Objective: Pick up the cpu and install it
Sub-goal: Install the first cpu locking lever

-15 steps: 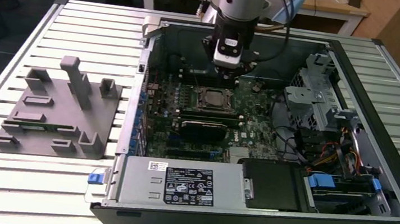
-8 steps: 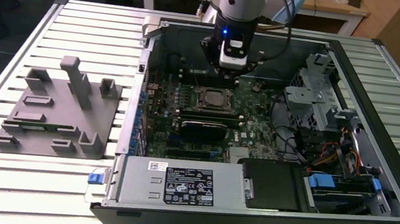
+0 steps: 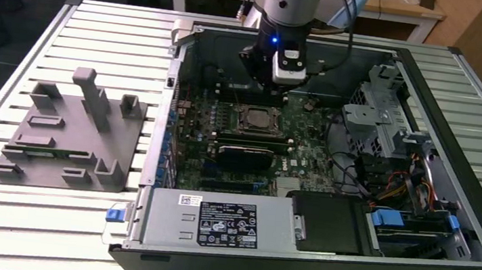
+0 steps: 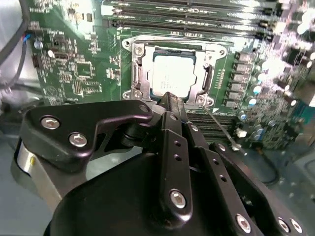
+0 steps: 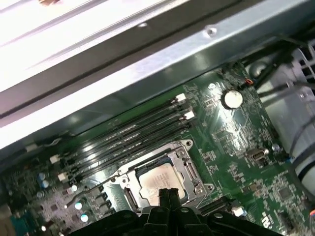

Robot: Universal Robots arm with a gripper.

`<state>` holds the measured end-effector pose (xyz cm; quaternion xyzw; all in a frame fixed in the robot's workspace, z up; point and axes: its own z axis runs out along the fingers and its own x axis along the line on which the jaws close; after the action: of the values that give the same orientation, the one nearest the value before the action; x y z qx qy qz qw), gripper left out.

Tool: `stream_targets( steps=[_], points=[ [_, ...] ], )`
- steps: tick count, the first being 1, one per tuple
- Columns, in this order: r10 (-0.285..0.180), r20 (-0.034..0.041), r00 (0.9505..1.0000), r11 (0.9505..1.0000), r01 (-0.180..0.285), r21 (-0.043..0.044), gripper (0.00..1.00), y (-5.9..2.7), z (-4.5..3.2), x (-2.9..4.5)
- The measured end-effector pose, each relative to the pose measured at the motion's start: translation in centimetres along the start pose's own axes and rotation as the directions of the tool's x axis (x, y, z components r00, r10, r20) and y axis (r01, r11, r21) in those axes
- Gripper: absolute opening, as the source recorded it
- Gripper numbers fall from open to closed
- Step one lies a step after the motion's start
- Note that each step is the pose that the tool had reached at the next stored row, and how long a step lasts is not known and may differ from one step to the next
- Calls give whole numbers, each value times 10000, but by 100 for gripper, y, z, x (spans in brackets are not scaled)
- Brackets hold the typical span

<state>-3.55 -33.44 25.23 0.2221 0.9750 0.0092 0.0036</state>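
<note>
Silvery cpu seated in the socket, claw clenched just above it.

Pressed together with nothing between them, the black fingers end over the near edge of the chip in both wrist views; whether their tips touch the metal top is hard to judge, though they look slightly clear of it. Around the chip the socket's metal frame lies flat on the green motherboard, and beyond the claw run the long dark memory slots. Off to the exterior view's left of the arm, outside the open computer case, a grey plastic fixture sits on the slatted table.
</note>
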Motion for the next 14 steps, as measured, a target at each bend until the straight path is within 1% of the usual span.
stream_targets(
  steps=[3, 6, 8, 10, 12, 14],
  points=[
    [-554, -11, 9985, 9985, 554, -1, 11, 0, 3, 0],
    [-1091, -21, 9940, 9940, 1091, -4, 11, 0, 6, 0],
    [-1464, -28, 9892, 9892, 1464, -6, 11, 0, 8, 0],
    [-1820, -35, 9833, 9833, 1820, -8, 11, 0, 11, 0],
    [-2173, -42, 9761, 9761, 2173, -10, 11, 0, 13, 0],
    [-2522, -48, 9677, 9677, 2522, -13, 11, 0, 15, 0]
  ],
)
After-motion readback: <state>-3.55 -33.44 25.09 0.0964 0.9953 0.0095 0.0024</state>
